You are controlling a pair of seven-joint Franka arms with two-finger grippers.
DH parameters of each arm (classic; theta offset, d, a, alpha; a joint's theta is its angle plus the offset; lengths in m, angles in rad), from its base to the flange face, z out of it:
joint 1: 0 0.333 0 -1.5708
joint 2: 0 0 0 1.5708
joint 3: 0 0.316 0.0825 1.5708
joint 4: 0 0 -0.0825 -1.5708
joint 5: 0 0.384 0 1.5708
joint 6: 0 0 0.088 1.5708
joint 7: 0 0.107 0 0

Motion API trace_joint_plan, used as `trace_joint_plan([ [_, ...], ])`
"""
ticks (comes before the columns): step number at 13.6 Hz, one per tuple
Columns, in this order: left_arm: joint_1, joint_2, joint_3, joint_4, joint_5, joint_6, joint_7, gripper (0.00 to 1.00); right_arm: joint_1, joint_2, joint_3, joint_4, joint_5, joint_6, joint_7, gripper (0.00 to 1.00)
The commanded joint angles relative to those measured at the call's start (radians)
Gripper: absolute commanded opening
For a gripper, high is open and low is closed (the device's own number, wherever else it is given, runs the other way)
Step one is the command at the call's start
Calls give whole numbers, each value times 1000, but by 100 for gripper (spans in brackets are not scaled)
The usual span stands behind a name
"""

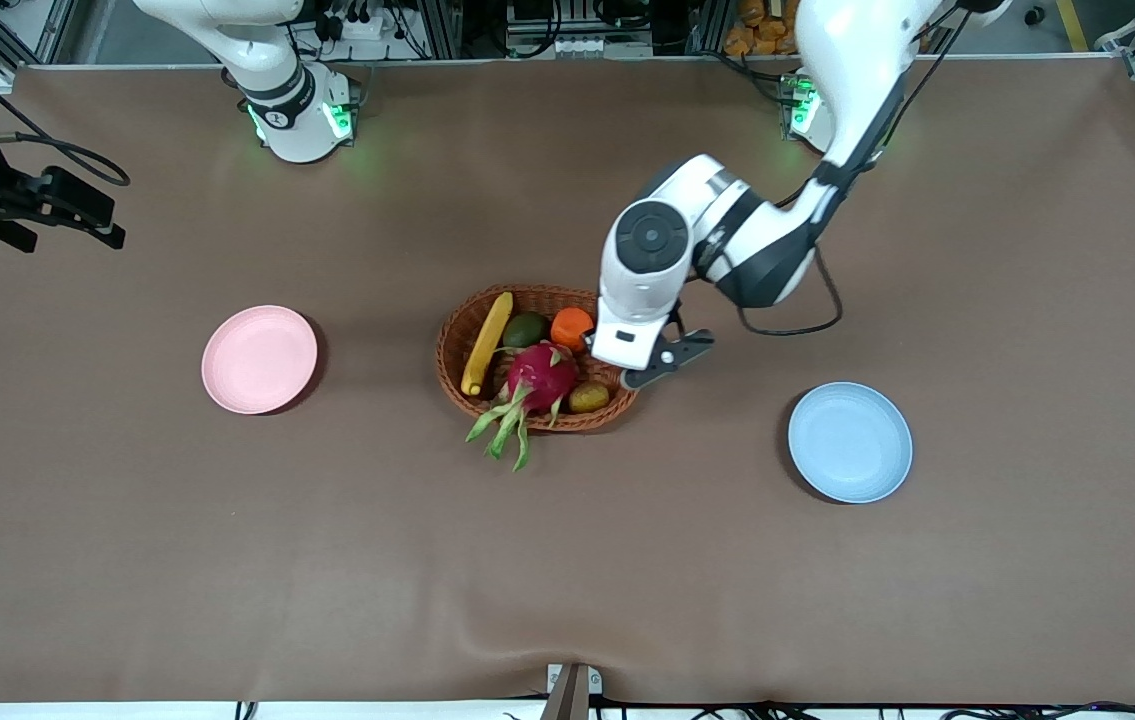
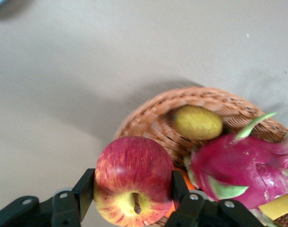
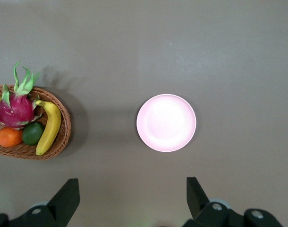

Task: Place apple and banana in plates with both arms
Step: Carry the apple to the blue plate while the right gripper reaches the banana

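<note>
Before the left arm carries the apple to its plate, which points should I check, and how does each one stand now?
1. Apple sits between the fingers of the left gripper: ok, a finger presses on each side.
2. Apple lifted free of the basket: cannot tell; the gripper hangs over the basket's rim.
3. Blue plate empty and ready: ok.
4. Pink plate empty: ok.
5. Banana taken: not ok, it lies in the basket.
6. Right gripper ready: ok, open, waiting above the table near the pink plate.
</note>
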Motion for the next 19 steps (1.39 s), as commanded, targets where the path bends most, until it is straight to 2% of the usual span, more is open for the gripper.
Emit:
trace_joint_plan([
  [1, 84, -84, -8, -14, -2, -97, 138, 0, 4, 45, 4, 16, -16, -27, -10, 100],
  [4, 211, -135, -8, -13, -49, -177, 356, 0, 16, 90, 10, 10, -10, -47, 0, 100],
  [6, 288, -156, -7, -14, -53, -237, 492, 0, 101, 103, 8, 2, -1, -25, 34, 100],
  [7, 326, -159, -8, -14, -52, -265, 531, 0, 144, 122, 10, 0, 1, 4, 116, 100],
  [9, 386, -161, -5, -23, -47, -283, 640, 0, 227, 171, 10, -7, 44, 65, 291, 100],
  [11, 452, -158, -5, -45, -36, -280, 705, 0, 309, 221, 8, -16, 55, 106, 332, 100],
  [13, 512, -146, -5, -62, -30, -262, 767, 0, 359, 243, 10, -71, 81, 190, 405, 100],
  [16, 550, -139, -1, -143, 17, -164, 809, 0, 439, 260, 8, -206, 84, 379, 413, 100],
  [19, 607, -123, -2, -224, 48, -35, 833, 0, 464, 333, 10, -227, 85, 441, 428, 100],
])
